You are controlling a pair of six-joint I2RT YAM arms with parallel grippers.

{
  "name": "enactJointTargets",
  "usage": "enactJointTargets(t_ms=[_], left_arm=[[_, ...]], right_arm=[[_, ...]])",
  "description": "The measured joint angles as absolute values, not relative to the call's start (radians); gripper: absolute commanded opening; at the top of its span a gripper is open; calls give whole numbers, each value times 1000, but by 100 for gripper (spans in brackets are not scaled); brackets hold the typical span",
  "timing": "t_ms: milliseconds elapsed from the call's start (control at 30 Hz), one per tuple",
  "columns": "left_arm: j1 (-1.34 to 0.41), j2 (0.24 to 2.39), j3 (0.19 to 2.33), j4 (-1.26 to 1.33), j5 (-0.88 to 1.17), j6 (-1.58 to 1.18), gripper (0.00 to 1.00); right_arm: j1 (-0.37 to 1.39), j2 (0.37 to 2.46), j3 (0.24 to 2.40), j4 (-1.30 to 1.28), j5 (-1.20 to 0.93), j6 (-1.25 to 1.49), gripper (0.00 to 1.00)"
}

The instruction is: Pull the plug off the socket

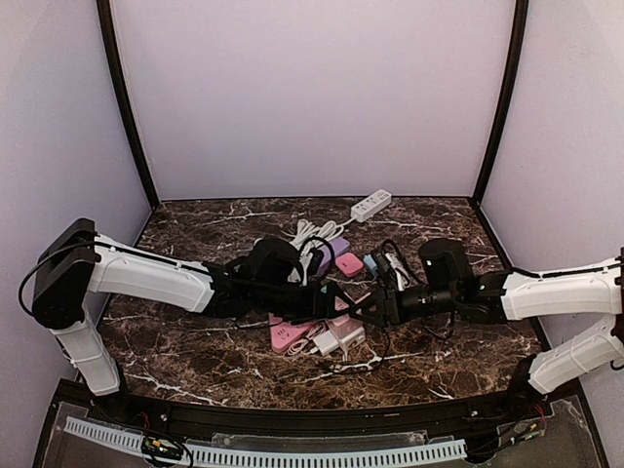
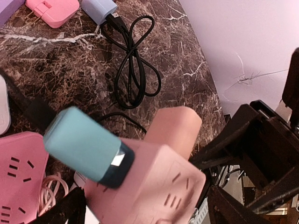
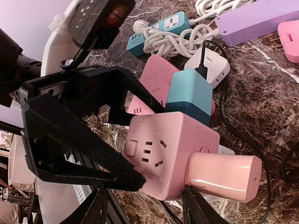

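One wide-spread left hand [image 3: 147, 143] tight around pink socket [image 3: 187, 135]

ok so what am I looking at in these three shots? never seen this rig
Two robot arms on a marble table, each ending in a two-finger gripper. The wide shot looks down from above and behind them; the other two come from a camera on each wrist. Power strips, chargers and cables lie on the table. The left gripper clamps a pink cube socket carrying a teal plug and a pink plug. The right gripper sits close to them; whether it grips anything is unclear.
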State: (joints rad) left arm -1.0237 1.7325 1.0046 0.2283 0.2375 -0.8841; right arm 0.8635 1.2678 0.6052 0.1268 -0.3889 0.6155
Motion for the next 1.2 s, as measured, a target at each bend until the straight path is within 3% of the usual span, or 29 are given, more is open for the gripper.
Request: enactJointTargets(t_ms=[333,767,1200], left_arm=[[-1011,1766,1066,182,213,-857,90],[-1003,1726,1107,51,129,-747,90],[-1057,1697,1104,22,107,-783,90]], right_arm=[[921,1301,609,136,-339,621,56],[919,1086,599,-31,-151,673,80],[823,1145,579,-36,-196,659,77]])
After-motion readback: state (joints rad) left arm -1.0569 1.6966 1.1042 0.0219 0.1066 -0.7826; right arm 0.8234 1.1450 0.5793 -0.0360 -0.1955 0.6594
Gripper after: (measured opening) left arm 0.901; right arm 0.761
